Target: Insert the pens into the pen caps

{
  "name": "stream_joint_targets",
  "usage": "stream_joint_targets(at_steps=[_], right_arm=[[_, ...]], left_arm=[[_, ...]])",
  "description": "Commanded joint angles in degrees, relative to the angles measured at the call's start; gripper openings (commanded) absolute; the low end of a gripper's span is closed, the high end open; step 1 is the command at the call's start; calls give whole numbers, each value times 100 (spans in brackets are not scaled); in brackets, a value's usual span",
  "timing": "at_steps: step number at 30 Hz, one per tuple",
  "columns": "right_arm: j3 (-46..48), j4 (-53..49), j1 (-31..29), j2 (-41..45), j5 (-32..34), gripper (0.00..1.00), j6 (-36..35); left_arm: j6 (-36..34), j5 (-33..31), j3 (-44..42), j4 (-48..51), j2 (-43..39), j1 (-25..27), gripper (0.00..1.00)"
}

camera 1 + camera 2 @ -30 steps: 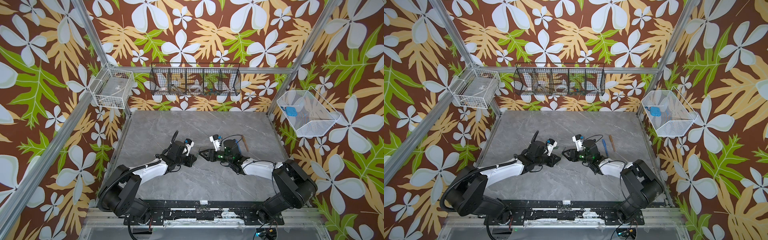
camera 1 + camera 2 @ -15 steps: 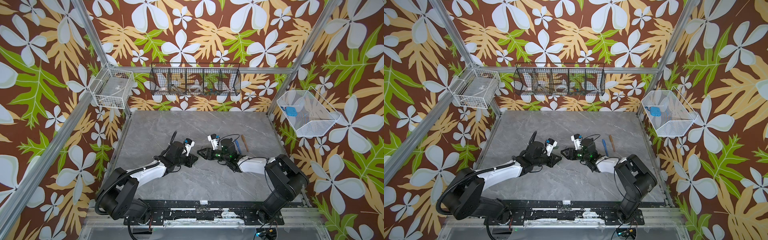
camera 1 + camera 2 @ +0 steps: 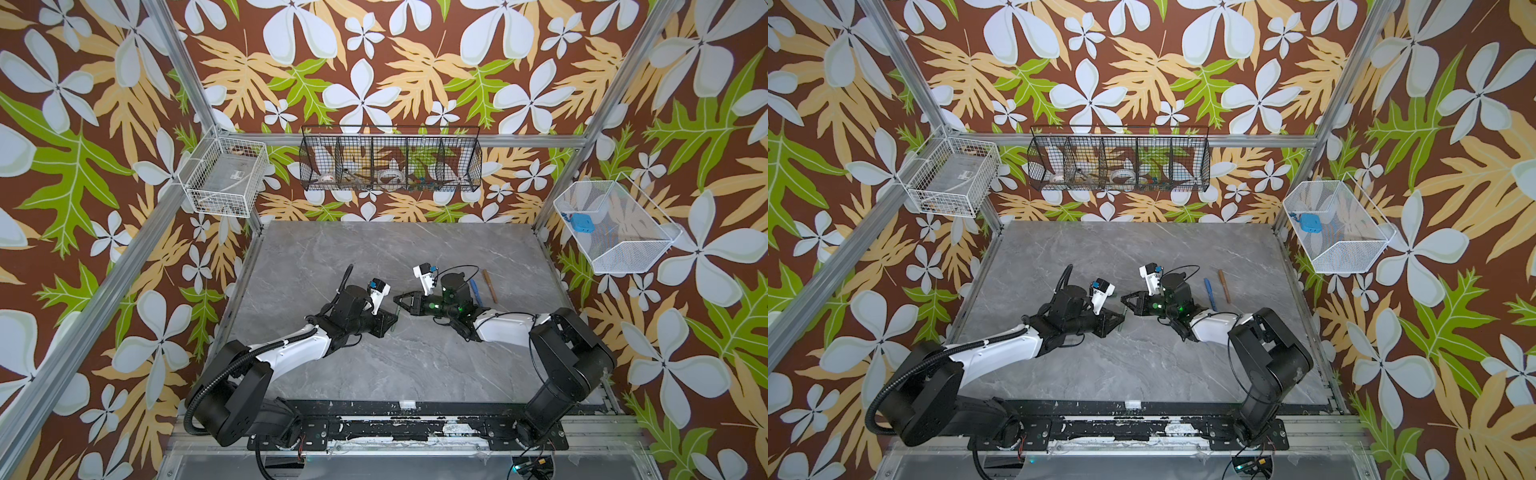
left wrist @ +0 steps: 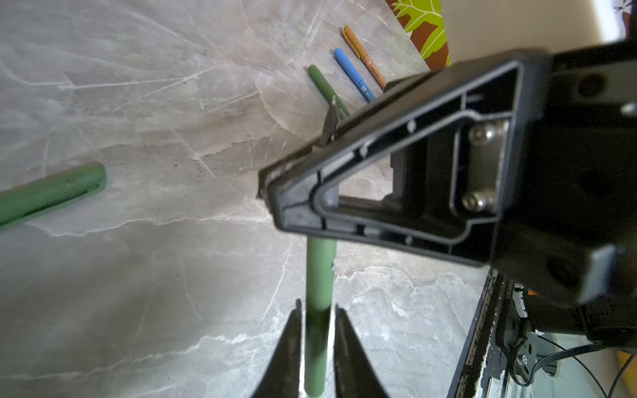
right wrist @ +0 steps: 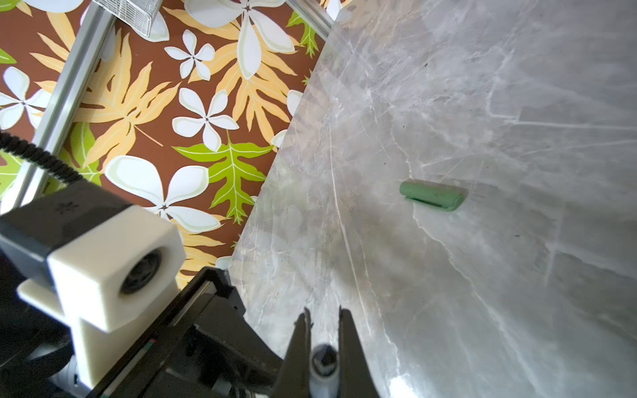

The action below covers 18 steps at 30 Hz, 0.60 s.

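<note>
Both arms are built of black rounded joints (image 3: 569,353) and smooth white link shells (image 3: 291,353). A black ribbed cable hose (image 5: 38,156) is fixed along the left one. White camera blocks (image 5: 103,262) are mounted at the wrists. Two silver screws (image 4: 481,132) are seen in a black triangular hollow finger (image 4: 293,210).

A green pen (image 4: 319,275) is gripped; a green cap (image 5: 432,198) lies loose, apart.

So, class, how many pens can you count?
4. A green pen, blue pen and orange pen lie in a row; a second green pen runs between left gripper and right gripper.
</note>
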<state>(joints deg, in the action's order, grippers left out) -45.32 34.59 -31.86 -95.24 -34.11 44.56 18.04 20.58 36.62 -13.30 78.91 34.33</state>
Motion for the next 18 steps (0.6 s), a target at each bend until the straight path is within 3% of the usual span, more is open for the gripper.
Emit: stream_joint_targets(at_steps=[1, 4, 7, 11, 14, 16, 18], right_arm=[[-159, -690, 128, 321, 54, 0, -600], [-608, -2069, 179, 633, 66, 0, -1677], [-825, -2724, 178, 848, -101, 0, -2218], [-1010, -3150, 124, 1020, -728, 0, -2689], [-1218, -3733, -10, 1070, -718, 0, -3162], [-1201, -3677, -39, 1163, -795, 0, -3119], [-1133, -3457, -94, 1320, -793, 0, -3015]], left_arm=[[123, -307, -308, -613, -403, 4, 46], [310, -346, -791, -1243, -948, -35, 64], [523, 380, -1169, -2110, -1266, -208, 72], [545, 1442, -1324, -2640, -1363, -312, 73], [336, 1593, -1422, -2610, -1491, -313, 73], [376, 1728, -1616, -2981, -1502, -320, 73], [182, 1794, -1578, -2731, -1464, -321, 72]])
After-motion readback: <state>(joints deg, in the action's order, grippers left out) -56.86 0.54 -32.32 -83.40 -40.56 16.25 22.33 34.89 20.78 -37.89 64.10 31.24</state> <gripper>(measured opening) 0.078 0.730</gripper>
